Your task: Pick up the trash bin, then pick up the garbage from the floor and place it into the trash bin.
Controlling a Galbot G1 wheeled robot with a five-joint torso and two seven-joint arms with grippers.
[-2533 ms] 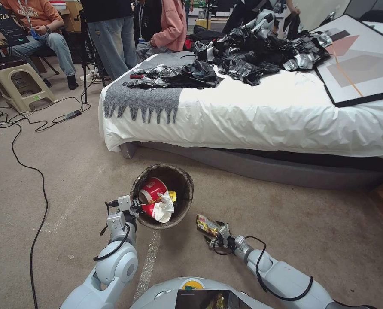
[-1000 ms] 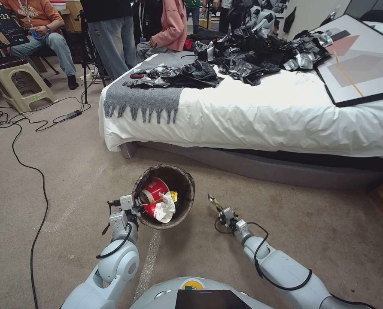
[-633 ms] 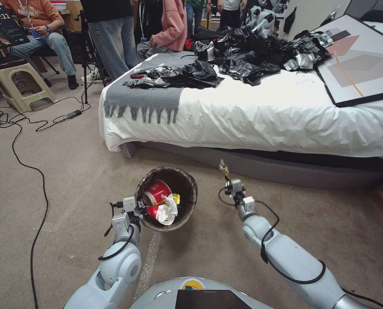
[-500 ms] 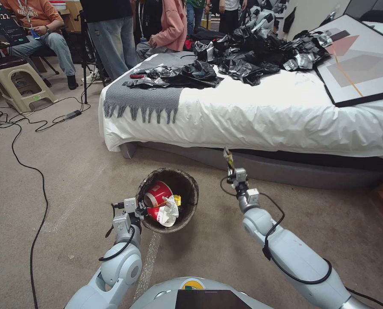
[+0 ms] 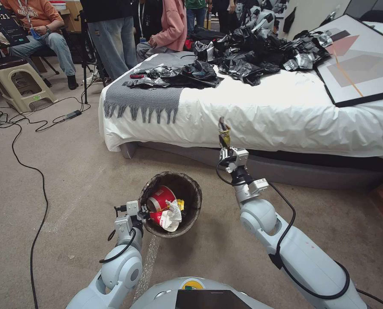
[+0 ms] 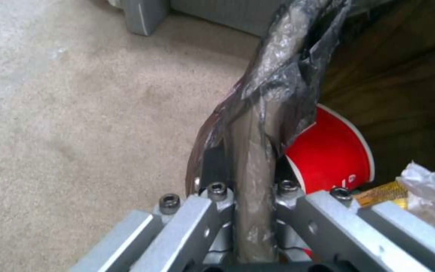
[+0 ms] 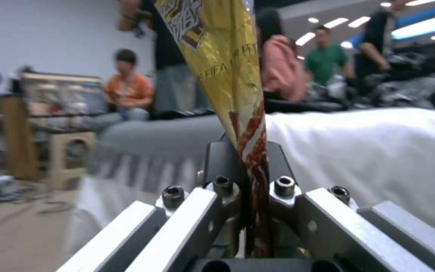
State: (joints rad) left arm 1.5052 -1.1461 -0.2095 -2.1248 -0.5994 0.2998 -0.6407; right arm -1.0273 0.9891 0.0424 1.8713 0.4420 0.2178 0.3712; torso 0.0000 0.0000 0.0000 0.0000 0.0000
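Nearest you, your left gripper (image 5: pixel 141 211) is pinched onto the left rim of the trash bin (image 5: pixel 187 189), fingers pressed together on the dark liner and the wall beneath it, and the bin hangs tilted with its mouth turned up and toward you. Keep that tilt steady; red paper cups (image 5: pixel 160 199) and a white tissue (image 5: pixel 171 218) already sit inside, close to the low edge, so I judge any further tip could spill them. Farther out and to the right, your right gripper (image 5: pixel 226 149) is raised well above the carpet (image 5: pixel 58 180), clamped on the lower end of the gold snack wrapper (image 5: pixel 224 131), which stands up from the jaws in front of the bed (image 5: pixel 286 111). It is well apart from the bin, beyond and right of the opening. Carry it back left and toward you until the wrapper is over the middle of the mouth, turn the wrist so the wrapper points down into the liner, and only then spread the fingers; a light foil piece may drift or cling.
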